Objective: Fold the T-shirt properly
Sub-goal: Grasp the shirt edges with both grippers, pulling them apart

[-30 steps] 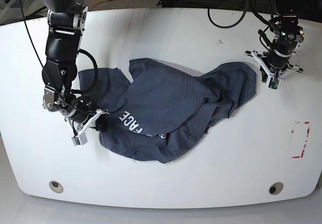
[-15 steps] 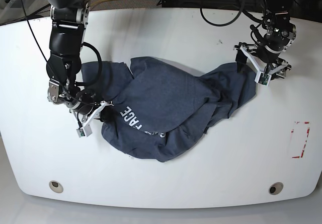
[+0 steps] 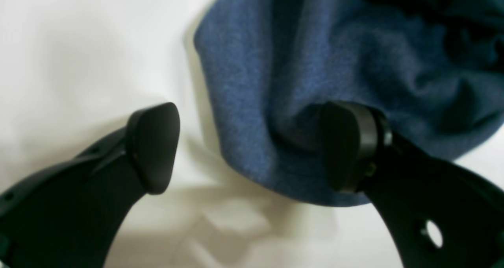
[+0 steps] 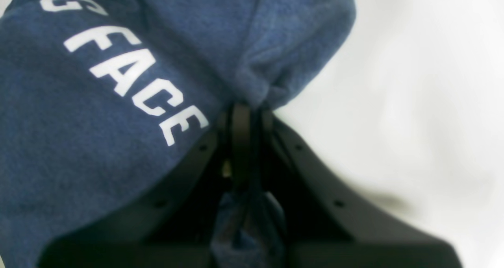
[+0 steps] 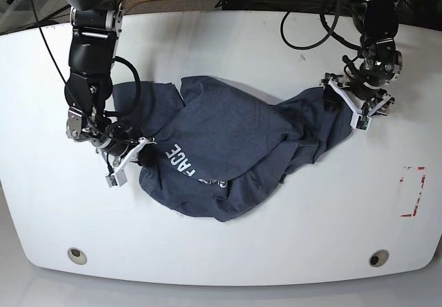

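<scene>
so, soft limp cotton heaped on the white table (image 5: pixel 228 252), one edge pinched, the other not yet.

the t-shirt (image 5: pixel 228 145) lies crumpled mid-table, print side partly up. our right gripper (image 4: pixel 246 114) has its fingers pressed together on a bunched edge just beside the "face" lettering. our left gripper (image 3: pixel 252 146) stands spread at the shirt's far edge from that lettering, one pad (image 3: pixel 348 142) above the cloth, nothing clamped. we judge it light, floppy, no slip risk but it drapes; best held at hem or shoulder edges.
</scene>
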Action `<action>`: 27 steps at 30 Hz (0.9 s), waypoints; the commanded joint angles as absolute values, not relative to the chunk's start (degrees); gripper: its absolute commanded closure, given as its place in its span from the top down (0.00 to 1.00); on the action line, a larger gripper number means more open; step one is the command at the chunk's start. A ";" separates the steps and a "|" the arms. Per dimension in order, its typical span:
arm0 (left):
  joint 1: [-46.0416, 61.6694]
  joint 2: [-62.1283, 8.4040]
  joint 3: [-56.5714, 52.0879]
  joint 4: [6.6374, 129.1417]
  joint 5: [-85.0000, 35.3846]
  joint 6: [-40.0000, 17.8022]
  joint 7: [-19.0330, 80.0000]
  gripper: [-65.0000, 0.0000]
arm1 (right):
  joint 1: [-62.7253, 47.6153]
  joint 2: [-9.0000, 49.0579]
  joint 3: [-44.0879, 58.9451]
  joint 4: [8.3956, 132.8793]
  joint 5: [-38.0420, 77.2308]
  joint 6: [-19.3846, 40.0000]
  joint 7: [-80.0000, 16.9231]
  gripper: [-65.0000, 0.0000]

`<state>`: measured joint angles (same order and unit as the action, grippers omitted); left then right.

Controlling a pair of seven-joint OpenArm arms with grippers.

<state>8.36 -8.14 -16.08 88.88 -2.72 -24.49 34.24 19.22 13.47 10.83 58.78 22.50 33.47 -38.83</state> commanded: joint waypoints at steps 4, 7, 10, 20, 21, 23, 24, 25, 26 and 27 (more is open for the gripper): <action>7.34 -8.92 -15.96 85.23 -2.24 -24.48 34.33 0.59 | 20.88 14.11 11.03 59.91 23.52 33.89 -37.58 0.00; 6.37 -9.01 -15.96 82.86 -2.15 -24.48 34.33 0.26 | 20.88 14.11 11.03 59.91 23.52 33.89 -37.58 0.00; 5.41 -9.54 -15.87 79.78 -2.07 -24.48 34.33 0.00 | 20.79 14.11 11.03 59.91 23.52 33.89 -37.67 0.00; 4.88 -13.05 -14.99 84.62 -2.07 -24.40 34.33 0.00 | 20.70 14.73 11.03 65.10 23.16 33.89 -38.46 0.00; 4.88 -13.58 -14.99 86.64 -2.07 -24.40 34.33 0.00 | 20.70 14.81 11.03 66.59 22.99 33.80 -39.60 0.00; 4.79 -14.46 -14.99 89.54 -2.07 -24.40 34.42 0.00 | 20.88 15.78 10.95 68.62 22.99 33.80 -40.57 0.00; 4.70 -14.81 -14.99 90.68 -2.07 -24.31 34.86 0.00 | 21.05 16.13 10.77 69.23 22.99 33.80 -40.66 0.00; 4.53 -15.34 -14.99 91.82 -2.07 -24.31 36.18 0.00 | 21.85 16.40 10.68 69.41 22.99 33.80 -40.66 0.00; 3.56 -15.96 -14.99 92.88 -2.07 -24.31 37.85 0.00 | 22.81 16.66 10.68 69.41 22.99 33.80 -40.66 0.00; 2.24 -16.31 -14.99 93.76 -2.07 -24.31 39.69 0.00 | 23.69 16.92 10.68 69.32 22.99 33.80 -40.66 0.00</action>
<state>4.93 -15.11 -14.74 91.02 -1.76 -24.73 38.83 20.84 15.46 10.44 68.23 22.57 34.15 -41.89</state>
